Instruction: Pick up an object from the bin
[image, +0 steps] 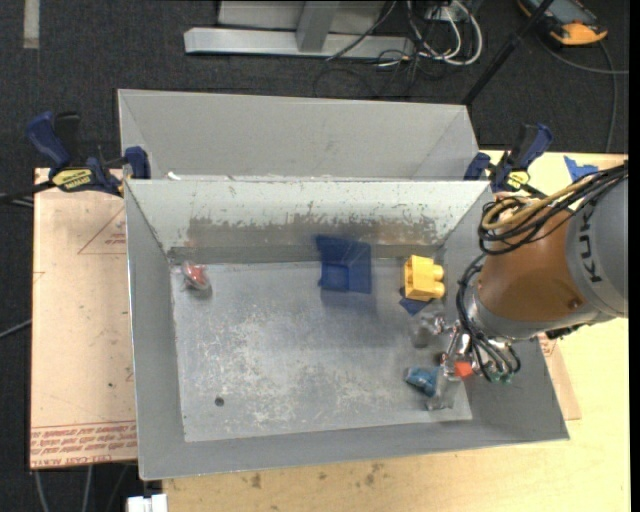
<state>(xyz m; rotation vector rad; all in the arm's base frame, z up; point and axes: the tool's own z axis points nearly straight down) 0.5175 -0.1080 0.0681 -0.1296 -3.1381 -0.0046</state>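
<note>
My gripper is low at the bin's right side, near the front right corner, under the arm's orange cover. Its two grey fingers stand apart, so it is open. A small teal-blue thing lies on the bin floor between them, close to the front finger; I cannot tell whether either finger touches it. A yellow block sits just behind the gripper, near the back wall.
A dark blue folded piece rests against the back wall at the middle. A small red and clear thing lies in the back left corner. A tiny dark speck is at the front left.
</note>
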